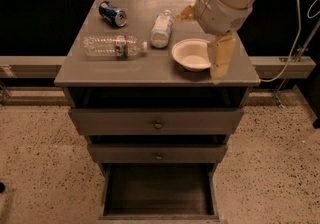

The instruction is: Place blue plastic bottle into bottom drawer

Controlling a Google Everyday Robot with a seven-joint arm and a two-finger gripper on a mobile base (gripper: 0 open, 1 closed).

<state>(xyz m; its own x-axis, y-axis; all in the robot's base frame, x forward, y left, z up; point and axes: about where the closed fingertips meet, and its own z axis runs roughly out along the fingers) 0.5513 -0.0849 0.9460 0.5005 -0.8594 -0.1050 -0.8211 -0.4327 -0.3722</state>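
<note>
The blue plastic bottle (161,29), short with a pale body and white cap, lies on its side on the cabinet top (100,70), left of a white bowl (191,54). My gripper (221,58) hangs from the white arm over the right part of the cabinet top, just right of the bowl and apart from the bottle. It holds nothing that I can see. The bottom drawer (159,190) is pulled out, and its dark interior is empty.
A longer clear bottle with a red-blue label (114,46) lies at the left of the top. A blue soda can (112,13) lies behind it. Two shallower drawers with round knobs (158,124) sit slightly pulled out above the bottom one. A cable (295,38) hangs at the right.
</note>
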